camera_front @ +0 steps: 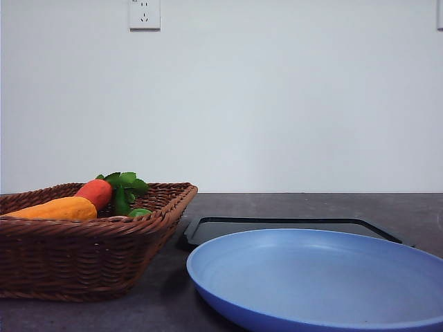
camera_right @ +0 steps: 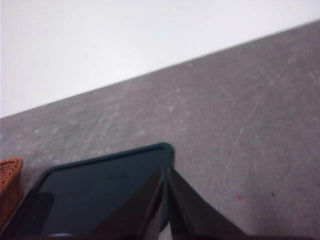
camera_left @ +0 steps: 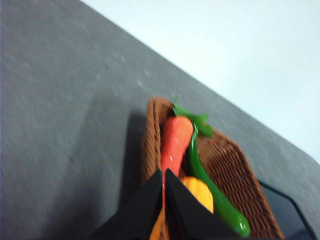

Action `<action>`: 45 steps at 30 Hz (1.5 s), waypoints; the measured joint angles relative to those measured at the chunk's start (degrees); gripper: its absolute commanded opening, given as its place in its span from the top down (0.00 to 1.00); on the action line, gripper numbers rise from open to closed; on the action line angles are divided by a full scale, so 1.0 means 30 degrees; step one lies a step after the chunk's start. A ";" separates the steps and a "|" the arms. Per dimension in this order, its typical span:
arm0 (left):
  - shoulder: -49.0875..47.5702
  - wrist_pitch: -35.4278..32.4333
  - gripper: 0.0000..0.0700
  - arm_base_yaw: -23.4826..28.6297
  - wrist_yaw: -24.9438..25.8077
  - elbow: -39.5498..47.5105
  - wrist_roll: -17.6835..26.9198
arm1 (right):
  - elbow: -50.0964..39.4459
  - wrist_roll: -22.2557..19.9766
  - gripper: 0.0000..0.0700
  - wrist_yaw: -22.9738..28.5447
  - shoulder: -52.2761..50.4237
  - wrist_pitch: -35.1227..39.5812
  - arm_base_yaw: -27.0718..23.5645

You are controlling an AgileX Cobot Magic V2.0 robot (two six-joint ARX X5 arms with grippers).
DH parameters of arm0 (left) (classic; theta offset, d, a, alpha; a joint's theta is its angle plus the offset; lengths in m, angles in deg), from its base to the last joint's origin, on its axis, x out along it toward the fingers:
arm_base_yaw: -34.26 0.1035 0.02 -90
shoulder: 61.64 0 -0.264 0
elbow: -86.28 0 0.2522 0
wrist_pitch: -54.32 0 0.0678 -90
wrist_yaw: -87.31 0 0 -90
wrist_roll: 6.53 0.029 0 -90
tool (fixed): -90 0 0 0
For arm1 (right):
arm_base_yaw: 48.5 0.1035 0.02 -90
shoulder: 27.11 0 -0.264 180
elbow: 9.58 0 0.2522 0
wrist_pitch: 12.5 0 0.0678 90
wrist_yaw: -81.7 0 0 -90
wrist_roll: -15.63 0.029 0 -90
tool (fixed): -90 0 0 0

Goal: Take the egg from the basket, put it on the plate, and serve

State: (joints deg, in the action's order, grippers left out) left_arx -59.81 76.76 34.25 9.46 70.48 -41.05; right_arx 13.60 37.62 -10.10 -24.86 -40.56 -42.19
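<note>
Grey tabletop [camera_front: 297, 207], scuffed, against a plain white wall [camera_front: 277, 104] with a socket [camera_front: 145, 14] high on the left.

Front view: wicker basket [camera_front: 83, 256] at left, light-blue plate [camera_front: 318, 283] near and right of it, bare. Black tray [camera_front: 291, 227] lies flat behind the plate. Basket and plate sit just beside each other, apart.

Basket contents: orange-red carrot toy [camera_front: 95, 192] with green leaves [camera_front: 124, 185], a yellow-orange piece [camera_front: 59, 209] alongside, a long green vegetable [camera_left: 212, 197] next to them. Egg not made out among them; cannot tell where it lies.

Left wrist view: left gripper [camera_left: 164, 175] short of the basket, black fingers [camera_left: 145, 205] pressed together to a thin seam, nothing between them.

Right wrist view: right gripper [camera_right: 165, 172] short of the tray corner, fingers [camera_right: 190, 210] likewise closed tip to tip, holding nothing. Basket edge visible at the side.
</note>
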 measured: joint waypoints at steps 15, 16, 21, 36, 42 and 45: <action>0.8766 0.1101 1.00 -0.0009 0.4245 -0.5365 0.2990 | 0.6210 -0.0911 1.00 -0.2839 0.8739 -0.3648 0.0000; 0.9574 0.1304 1.00 -0.0039 0.4695 -0.5929 0.3541 | 0.6548 -0.1058 1.00 -0.3282 0.9491 -0.3999 0.0000; 1.3390 0.3920 1.00 -0.0981 0.5618 -0.8833 0.5734 | 0.7615 -0.1751 1.00 -0.5045 1.2967 -0.5813 0.0000; 1.8417 0.6310 0.63 -0.3419 0.7366 -1.1420 0.7523 | 0.7685 -0.3392 0.67 -0.9850 2.0658 -0.6956 0.0000; 1.8417 0.6224 0.60 -0.3461 0.7386 -1.1420 0.7523 | 0.7692 -0.3384 0.67 -1.0217 2.3005 -0.5261 0.0387; 1.8417 0.6231 0.60 -0.3461 0.7386 -1.1420 0.7523 | 0.7692 -0.3370 0.68 -1.0404 2.4036 -0.4539 0.0963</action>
State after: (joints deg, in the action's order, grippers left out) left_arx -4.56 95.46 23.87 31.62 36.22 -18.48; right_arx 36.67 27.51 -41.31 47.25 -54.18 -39.30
